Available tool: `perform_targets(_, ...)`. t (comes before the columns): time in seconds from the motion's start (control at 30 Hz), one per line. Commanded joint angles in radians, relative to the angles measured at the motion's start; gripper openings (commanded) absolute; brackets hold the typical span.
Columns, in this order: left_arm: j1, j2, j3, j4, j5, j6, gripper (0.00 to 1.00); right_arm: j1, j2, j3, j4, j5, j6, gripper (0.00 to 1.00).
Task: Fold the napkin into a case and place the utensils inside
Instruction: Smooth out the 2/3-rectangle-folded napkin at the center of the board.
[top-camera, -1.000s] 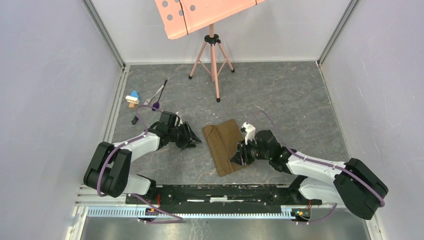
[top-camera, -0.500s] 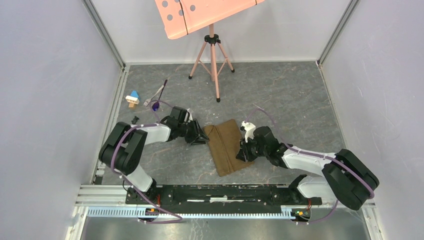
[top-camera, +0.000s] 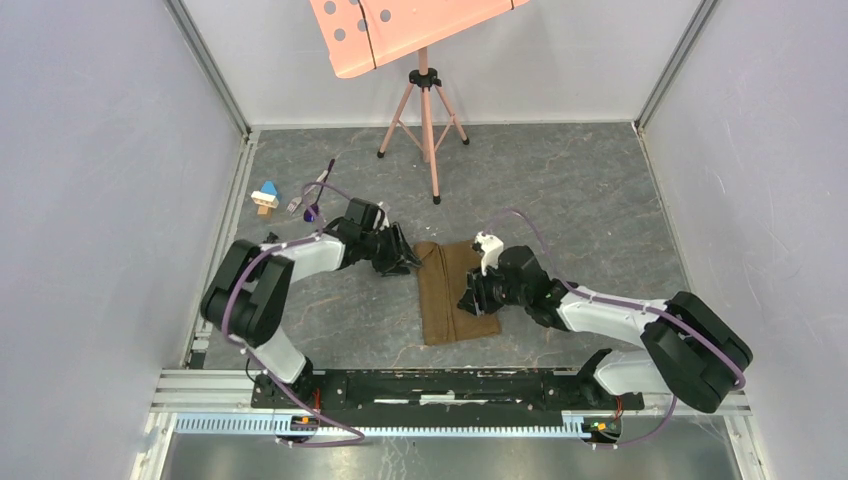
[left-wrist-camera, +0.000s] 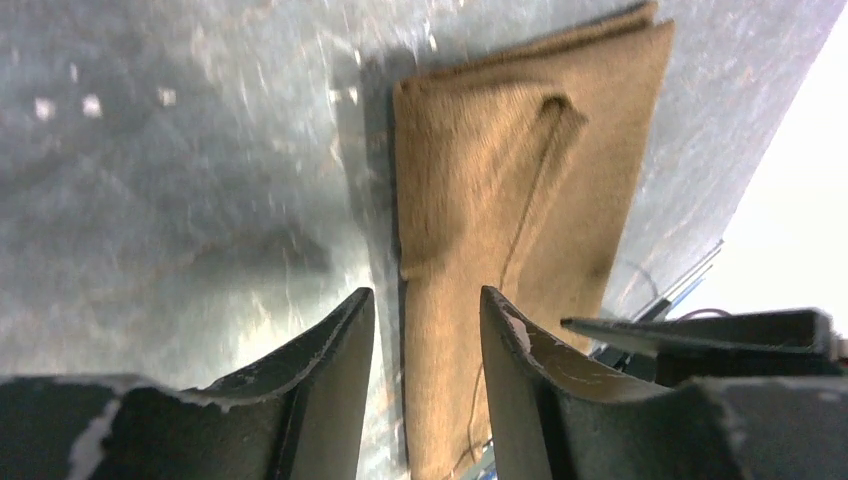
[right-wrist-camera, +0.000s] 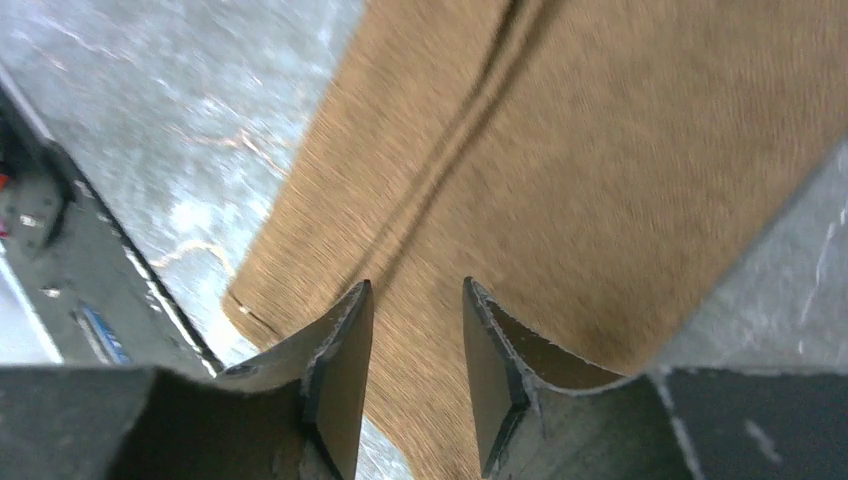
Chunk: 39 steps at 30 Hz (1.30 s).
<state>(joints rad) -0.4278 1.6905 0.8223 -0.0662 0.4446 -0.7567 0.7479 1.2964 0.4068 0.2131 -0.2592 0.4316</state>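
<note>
Top external view: within the last second the napkin (top-camera: 458, 292) has been turned straighter at the table's middle, and the case looks nearly formed. At its far left corner the left gripper (top-camera: 407, 264), and on its right edge the right gripper (top-camera: 470, 301), both stand parted, holding nothing. Count: one napkin, one fork (top-camera: 305, 193) and one spoon (top-camera: 312, 212), both lying close together at far left.

Napkin (top-camera: 455, 290) is hemmed in: left gripper (top-camera: 410, 264) at its left edge, right gripper (top-camera: 469, 300) over its right side. Tripod (top-camera: 426, 120) legs stand behind. Fork (top-camera: 307, 189), spoon (top-camera: 312, 212) and toy block (top-camera: 265, 197) crowd the far left. Tabletop (top-camera: 600, 200) to the right is passable.
</note>
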Motion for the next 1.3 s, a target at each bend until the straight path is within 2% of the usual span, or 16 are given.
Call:
perform_targets(0.0, -0.004, -0.173, -0.092, -0.061, 0.000, 0.041, 0.50, -0.027, 0.040, 0.121, 0.036, -0.073, -0.032, 0.46)
perform_targets(0.17, -0.039, -0.282, -0.241, 0.032, 0.119, -0.052, 0.35, -0.070, 0.227, 0.215, 0.266, -0.327, 0.126, 0.44)
perform_targets(0.33, -0.130, -0.325, -0.318, 0.122, 0.120, -0.118, 0.21, -0.070, 0.425, 0.317, 0.462, -0.482, 0.264, 0.39)
perform_targets(0.57, -0.221, -0.283, -0.412, 0.350, 0.126, -0.239, 0.17, -0.070, 0.586, 0.332, 0.653, -0.552, 0.372, 0.41)
perform_targets(0.73, -0.265, -0.228, -0.434, 0.408, 0.111, -0.260, 0.16, -0.089, 0.643, 0.332, 0.619, -0.499, 0.323, 0.44)
perform_targets(0.97, -0.309, -0.176, -0.475, 0.404, 0.043, -0.283, 0.15, -0.135, 0.738, 0.362, 0.568, -0.443, 0.273, 0.44)
perform_targets(1.27, -0.401, -0.226, -0.430, 0.248, -0.027, -0.234, 0.18, -0.172, 0.782, 0.424, 0.505, -0.410, 0.238, 0.44)
